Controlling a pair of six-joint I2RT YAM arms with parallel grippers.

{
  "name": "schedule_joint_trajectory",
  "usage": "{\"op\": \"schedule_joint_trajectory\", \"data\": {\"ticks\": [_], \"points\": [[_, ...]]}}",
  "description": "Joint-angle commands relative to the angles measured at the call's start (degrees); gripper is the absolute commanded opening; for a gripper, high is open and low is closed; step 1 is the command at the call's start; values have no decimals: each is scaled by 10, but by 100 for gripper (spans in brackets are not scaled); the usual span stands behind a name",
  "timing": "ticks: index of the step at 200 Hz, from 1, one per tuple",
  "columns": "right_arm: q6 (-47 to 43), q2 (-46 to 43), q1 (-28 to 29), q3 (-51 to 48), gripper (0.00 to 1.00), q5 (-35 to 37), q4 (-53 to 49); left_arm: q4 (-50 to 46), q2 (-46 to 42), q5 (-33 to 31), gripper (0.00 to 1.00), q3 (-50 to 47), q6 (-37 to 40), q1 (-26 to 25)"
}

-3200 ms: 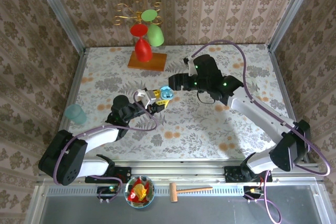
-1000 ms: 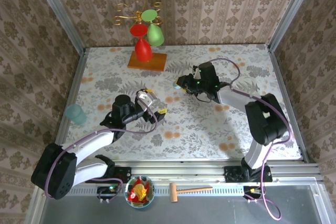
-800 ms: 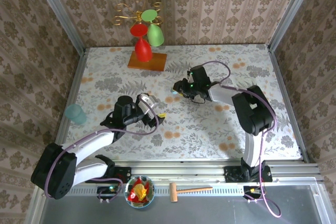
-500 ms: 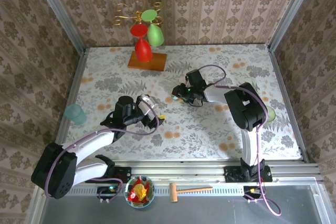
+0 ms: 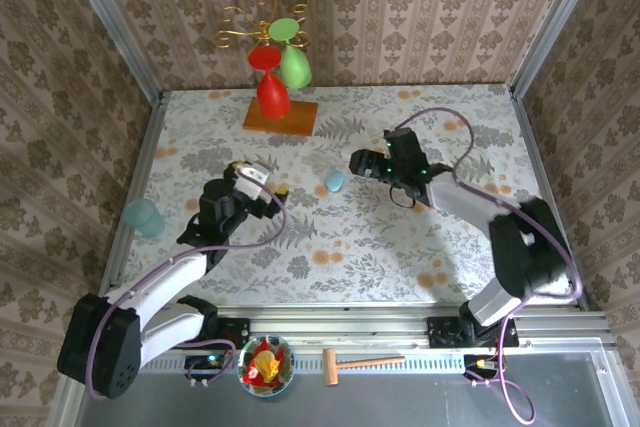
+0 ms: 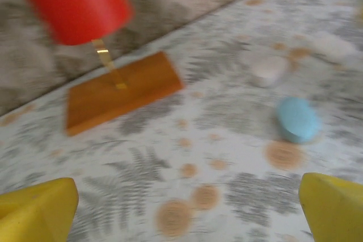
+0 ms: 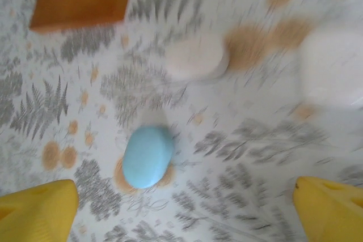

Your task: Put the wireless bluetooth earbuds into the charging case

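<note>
Pale blue and pebble-shaped, the closed case (image 5: 334,180) lies flat on the flower-patterned surface (image 5: 400,237), between the two arms and touching neither; whether earbuds sit inside it I cannot tell. The right fingers (image 7: 37,211) stand wide apart with nothing between them. In the right wrist view the blue case lies on the surface ahead of them, nearer the yellow tip at the lower left corner. Beyond it, apart from it, lies a rounded white case (image 7: 195,56), and a second white shape (image 7: 334,75) at the edge of that view is too blurred to name. From above, the right fingers point at the blue case from just beside it, without contact. The left fingers (image 6: 37,211) are spread equally wide and hold nothing. They hover over bare surface, farther from the blue case than the right ones. In the left wrist view the blue case lies off to the right, with the white case behind it. A wooden board (image 5: 280,113) stands at the far side of the surface, carrying a gold wire stand with a red glass (image 5: 270,87) and a green glass (image 5: 295,65). A teal cup (image 5: 143,215) sits at the left edge. A bowl (image 5: 266,364) of coloured pieces and a small wooden mallet (image 5: 360,360) rest on the rail by the arm bases.
</note>
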Motion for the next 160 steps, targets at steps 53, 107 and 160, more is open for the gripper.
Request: {"op": "schedule_joint_trajectory", "data": {"ticks": [53, 107, 160], "points": [[-322, -262, -64, -252, 100, 307, 168, 154, 69, -106, 100, -87, -36, 142], [-297, -212, -178, -382, 100, 194, 409, 294, 223, -53, 100, -54, -42, 199], [-306, -104, -196, -351, 100, 132, 486, 295, 305, -10, 100, -18, -76, 241]]}}
